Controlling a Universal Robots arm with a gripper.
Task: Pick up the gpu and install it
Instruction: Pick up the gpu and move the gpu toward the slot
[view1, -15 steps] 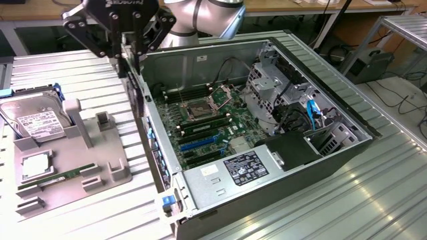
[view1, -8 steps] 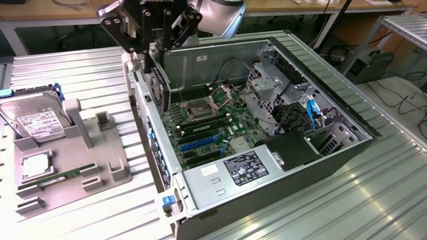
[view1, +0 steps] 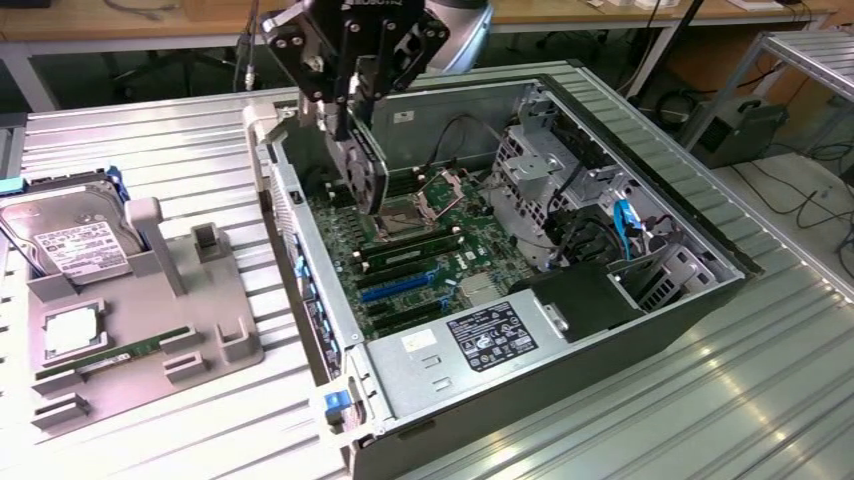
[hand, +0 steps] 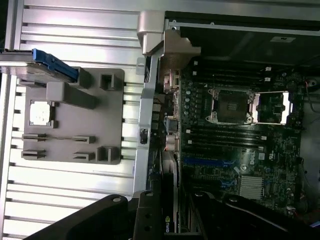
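The gpu (view1: 371, 170), a thin dark card, hangs on edge over the open computer case (view1: 667, 210), above the CPU socket end of the green motherboard (view1: 434, 245). My gripper (view1: 355, 108) is shut on its upper edge. From the wrist the gpu (hand: 167, 220) shows edge-on between the black fingers (hand: 112, 220), with the motherboard (hand: 235, 150) below. The blue expansion slots (view1: 400, 290) (hand: 207, 161) lie free, a little off from the card's lower edge.
A grey holder tray (view1: 167, 320) (hand: 107, 107) beside the case carries a silver hard drive (view1: 80, 240), a CPU (view1: 67, 335) and a RAM stick (view1: 114, 352). Inside the case stand a drive cage (view1: 541, 180) and a power supply (view1: 487, 335).
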